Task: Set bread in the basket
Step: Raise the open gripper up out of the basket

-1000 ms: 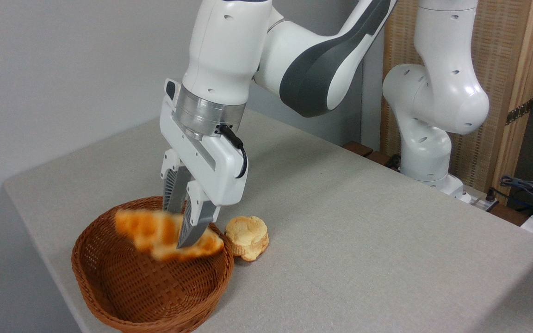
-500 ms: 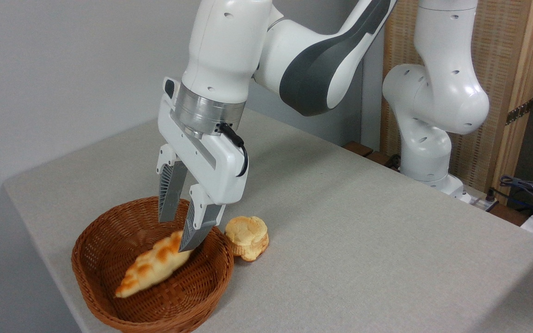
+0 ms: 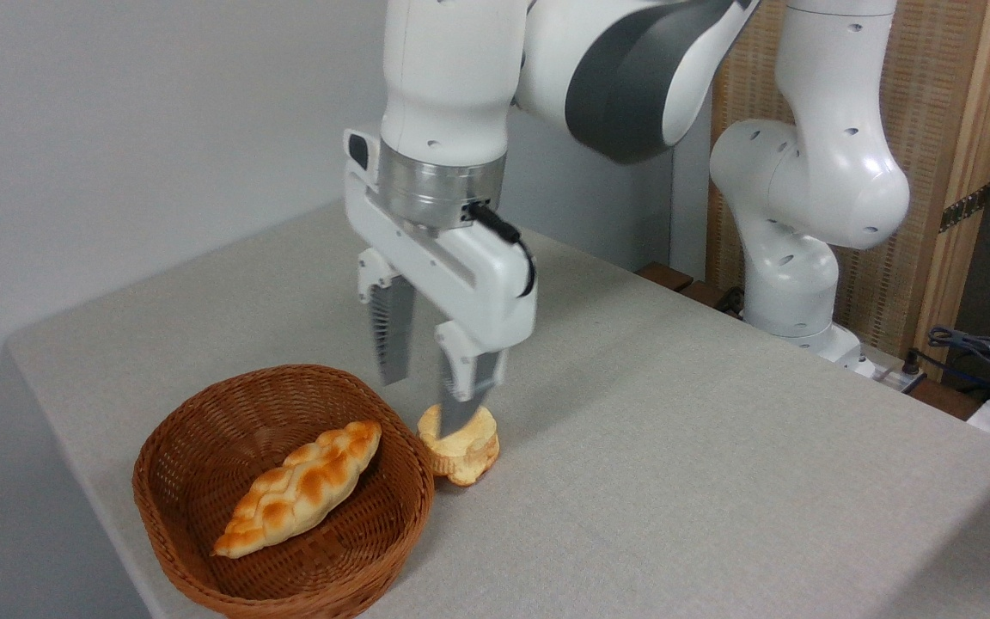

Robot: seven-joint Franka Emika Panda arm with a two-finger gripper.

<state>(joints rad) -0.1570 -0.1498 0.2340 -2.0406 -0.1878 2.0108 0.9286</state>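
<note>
The bread, a long braided golden-orange loaf, lies on the floor of the reddish-brown wicker basket, running from lower left to upper right. My gripper hangs open and empty above the table, up and to the right of the basket's far rim. Its fingers are apart, and the nearer one overlaps the pale bun in the picture. The gripper looks slightly motion-blurred.
A small pale round bun sits on the grey table just right of the basket. The table's left edge runs close to the left of the basket. The arm's white base stands at the back right, with cables beyond it.
The bread dropped from between my fingers and settled flat in the basket. My gripper opened, then rose and moved right, away from the basket.
</note>
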